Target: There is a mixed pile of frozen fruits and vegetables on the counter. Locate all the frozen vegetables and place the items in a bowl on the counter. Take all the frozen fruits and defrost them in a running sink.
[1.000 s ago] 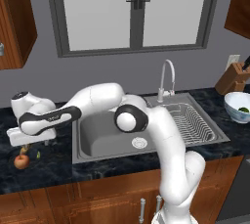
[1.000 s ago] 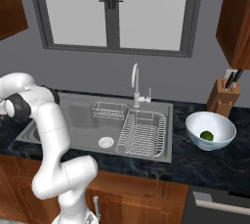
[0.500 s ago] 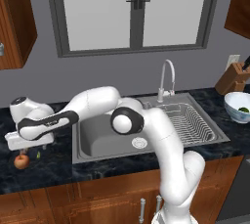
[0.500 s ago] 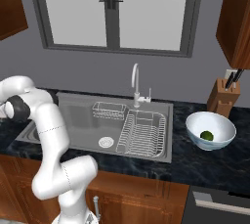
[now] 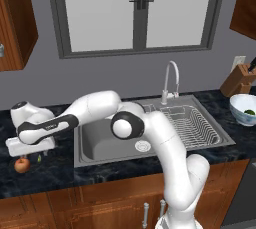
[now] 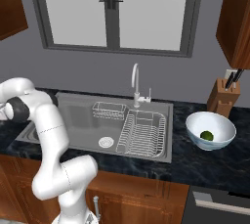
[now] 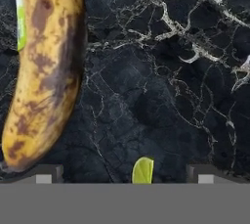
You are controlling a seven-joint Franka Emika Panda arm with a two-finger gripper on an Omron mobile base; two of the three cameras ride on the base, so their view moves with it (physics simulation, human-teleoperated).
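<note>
The arm reaches far to its left, with the pincer [image 5: 31, 149] hanging low over the black bench [image 5: 60, 170] at the left of the sink [image 5: 100, 143]. Its jaws stand wide apart and hold nothing. In the hand view the two tips sit at the bottom corners with bare marbled stone between them, and a tiny green bit [image 7: 142, 170] lies right at the lower edge, about midway between the tips. That placement suggests the hand is lined up to come down around the bit, the last vegetable to collect, though it is so small and half cut off that I cannot be sure of its shape or how squarely it is centred.

The banana [image 7: 44, 66] lies just beside, long and brown-spotted, off to one side of the jaws and outside their span, so it looks like the next job rather than this one. The red apple [image 5: 21, 164] rests on the bench just below the pincer in the left base view, close to the hand but apart from it.

The white bowl [image 6: 195, 123] stands on the bench well to the right of the sink, near a knife block [image 6: 223, 101], and already holds the green ball [image 6: 207, 135]. The sink basin holds only its wire racks [image 6: 144, 132]; no fruit lies in it, and no water can be seen running from the faucet [image 6: 135, 78]. Both fruits are yet to be moved.
</note>
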